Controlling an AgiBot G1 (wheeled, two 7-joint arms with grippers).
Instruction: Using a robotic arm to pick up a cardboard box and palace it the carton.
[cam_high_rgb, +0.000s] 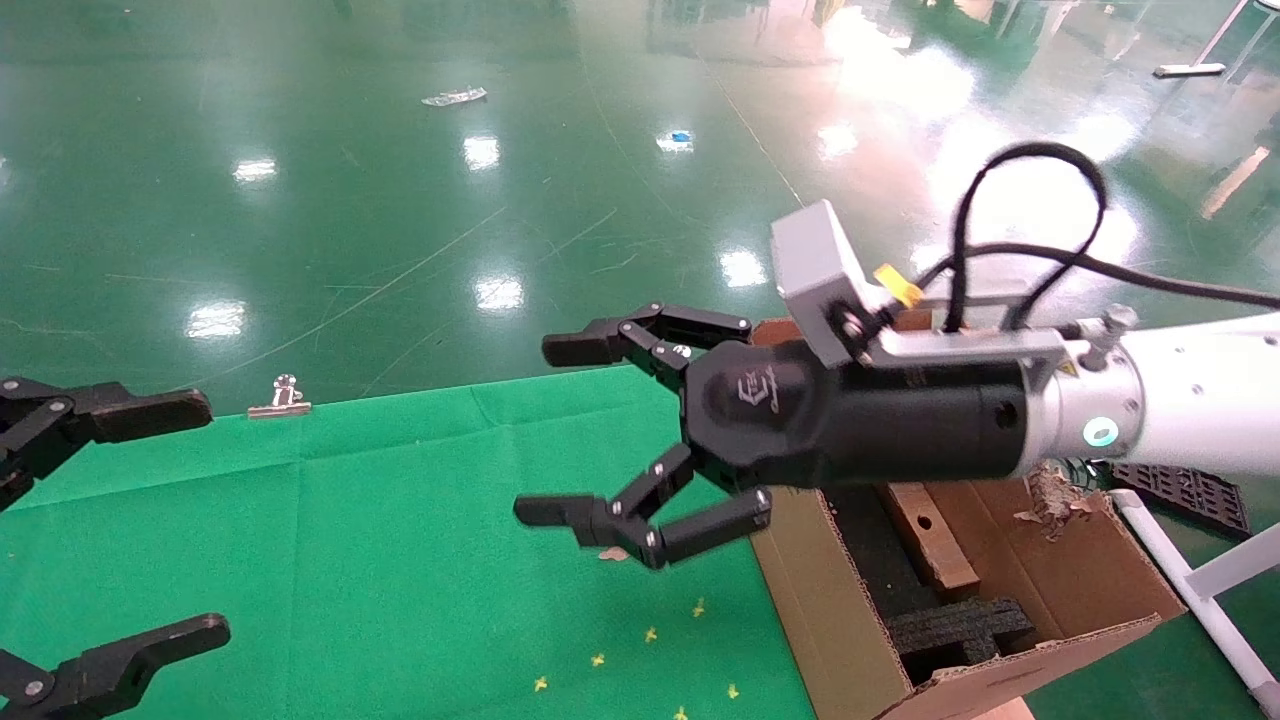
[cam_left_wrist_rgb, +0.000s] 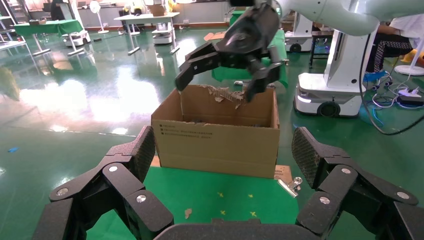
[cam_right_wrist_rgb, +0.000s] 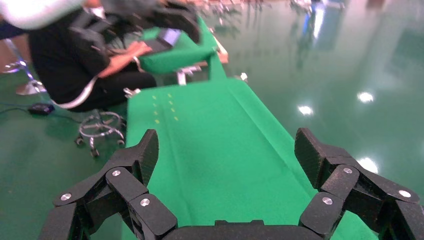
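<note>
Hovering spread and empty, the right pincer (cam_high_rgb: 600, 430) sits at the carton's (cam_high_rgb: 830, 610) nine o'clock; swinging back risks snagging torn flaps. Left pincer (cam_high_rgb: 120, 520) idles spread.

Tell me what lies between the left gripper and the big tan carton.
Head view: the open right gripper over green cloth, with a scrap, a metal binder clip and small yellow crosses, between the left gripper and the large tan corrugated carton.

small black print on the carton (cam_left_wrist_rgb: 215, 135) side, too small to read
</note>
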